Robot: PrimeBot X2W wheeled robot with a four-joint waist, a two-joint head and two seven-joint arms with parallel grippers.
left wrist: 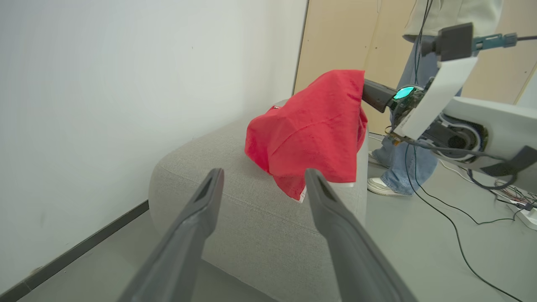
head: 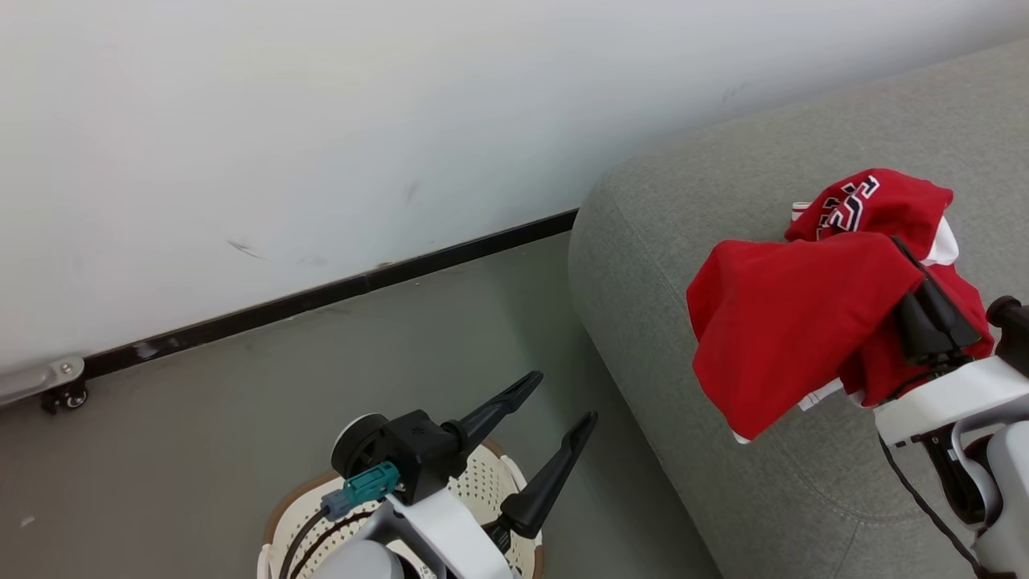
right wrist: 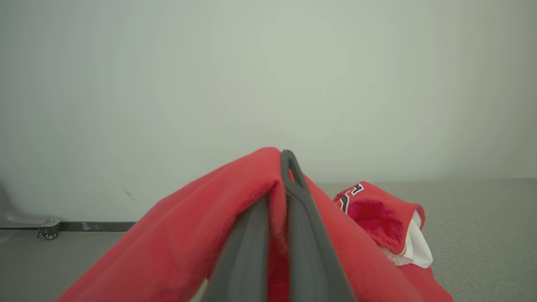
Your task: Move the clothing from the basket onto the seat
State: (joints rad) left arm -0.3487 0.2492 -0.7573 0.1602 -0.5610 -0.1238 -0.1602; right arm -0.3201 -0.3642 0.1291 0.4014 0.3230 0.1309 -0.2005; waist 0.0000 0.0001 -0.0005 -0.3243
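Two red pieces of clothing (head: 804,314) are in sight, both over the seat (head: 683,193). The held garment (head: 772,322) is draped over the right gripper (right wrist: 280,184), which is clamped together on a fold of it. Cloth buries most of the fingers and one tip pokes out in the right wrist view. Its hem hangs near the seat's front edge; contact with the cushion can't be told. The lettered garment (head: 872,201) lies crumpled on the seat just behind, partly hidden by the held one.

The basket (head: 490,474) sits on the floor beside the seat, cut off by the bottom edge and partly covered by the left arm, so only part of its inside can be seen. The left gripper (head: 563,397) hovers above it, fingers wide apart and holding nothing.

Fabric is bright red and soft, with white trim at a collar or lining. The seat is light grey weave with a rounded corner.

The black-and-white block letters are folded and unreadable. A small white tag (left wrist: 303,193) on the hem is too small to read.

A person's legs (left wrist: 413,126) show in the left wrist view, cut off at the waist.
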